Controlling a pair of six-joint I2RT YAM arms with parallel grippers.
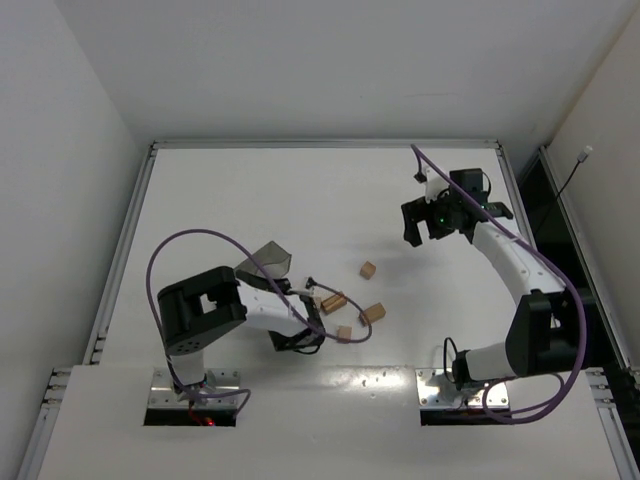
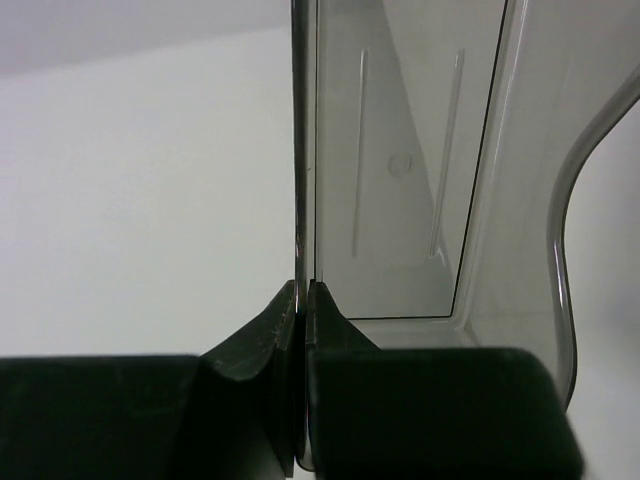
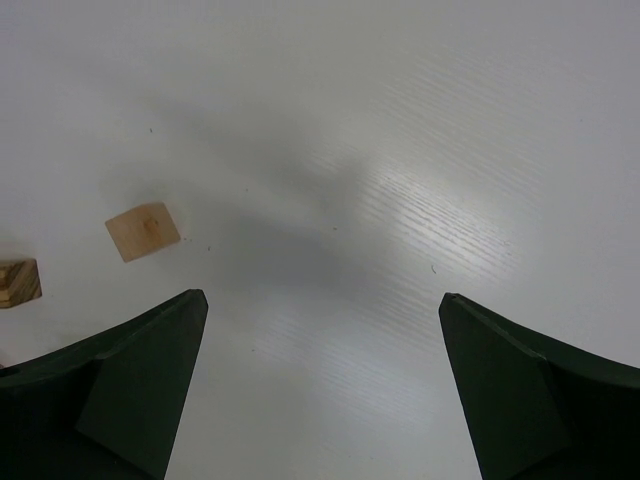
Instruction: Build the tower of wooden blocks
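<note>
Several small tan wood blocks lie loose on the white table: one apart toward the middle, one and one nearer the front, and a close pair by the left arm. No tower is in view. My left gripper is shut on the thin wall of the dark grey translucent bin, which shows tilted in the top view. My right gripper hangs open and holds nothing over bare table at the far right. Two blocks lie to its left.
A raised metal rim borders the table on its far side and along both sides. The purple cable of the left arm loops above the table beside the bin. White walls stand close behind and to the left.
</note>
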